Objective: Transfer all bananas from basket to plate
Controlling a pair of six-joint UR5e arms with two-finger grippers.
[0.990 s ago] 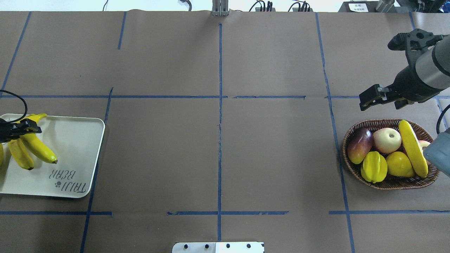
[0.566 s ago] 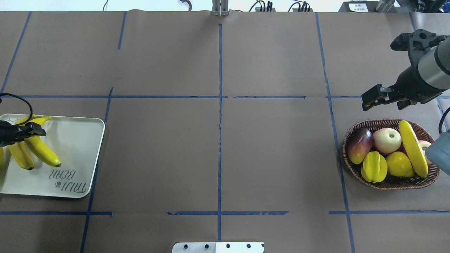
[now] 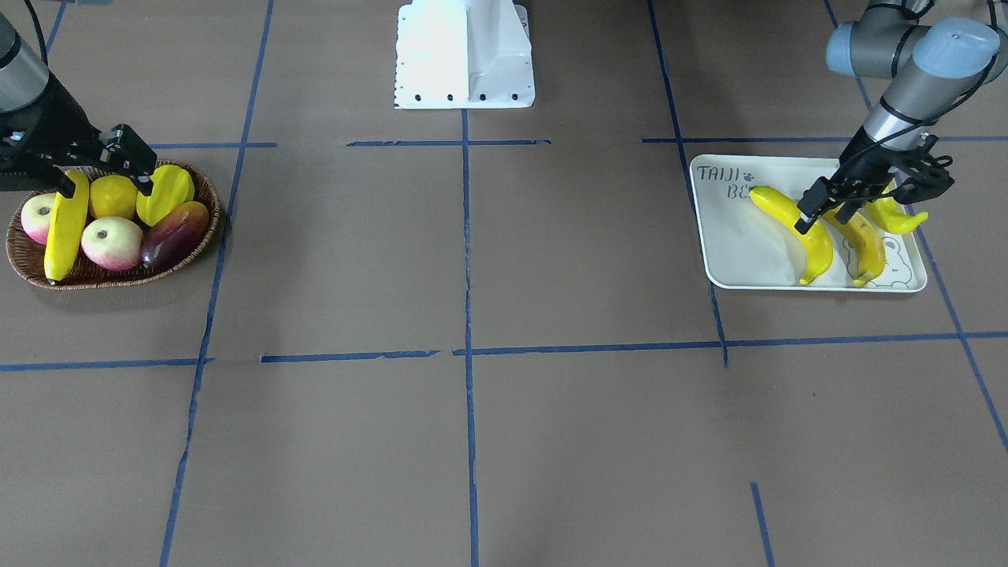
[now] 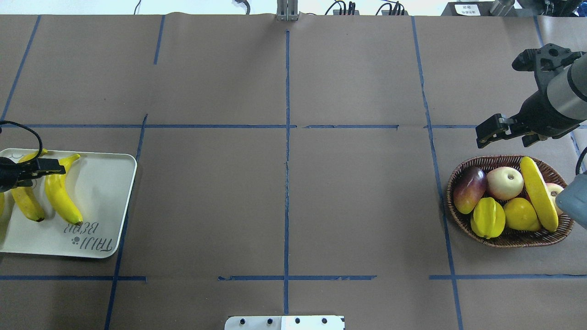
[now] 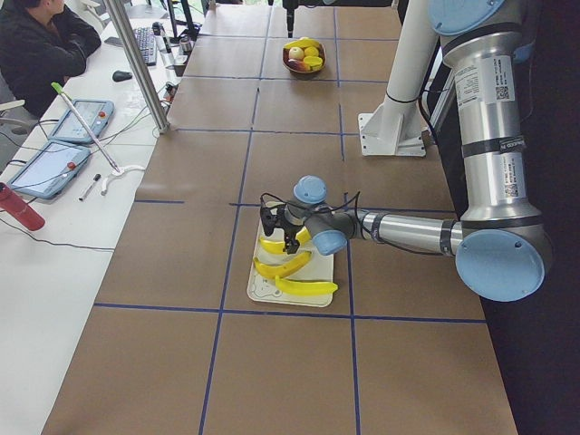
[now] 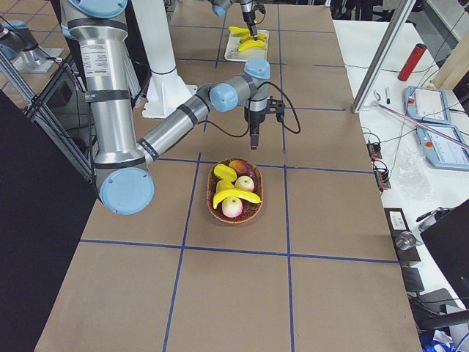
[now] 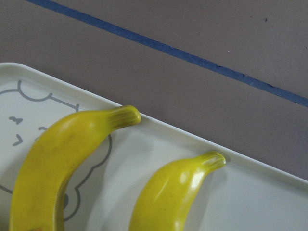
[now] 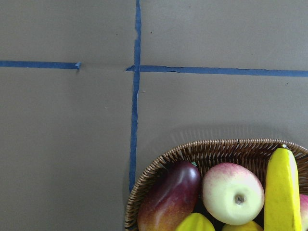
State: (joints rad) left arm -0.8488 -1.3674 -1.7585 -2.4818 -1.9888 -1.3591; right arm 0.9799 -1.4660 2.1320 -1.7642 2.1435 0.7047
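- The right gripper (image 4: pixel 504 136), jaws apart and empty, hovers over the far rim of the oval dark-brown woven wicker basket (image 4: pixel 509 242).
- 1 long glossy yellow banana (image 4: pixel 539 195) lies inside, against a red-and-cream apple (image 4: pixel 504 182) and a round yellow lemon (image 4: pixel 520 214). Straddle its middle across the narrow width and descend straight, so the neighbours stay put.
- The left gripper (image 3: pixel 820 214), likewise apart and empty, hangs over the pale rectangular plate (image 3: pixel 740 252), which holds 3 bananas (image 3: pixel 862 244).
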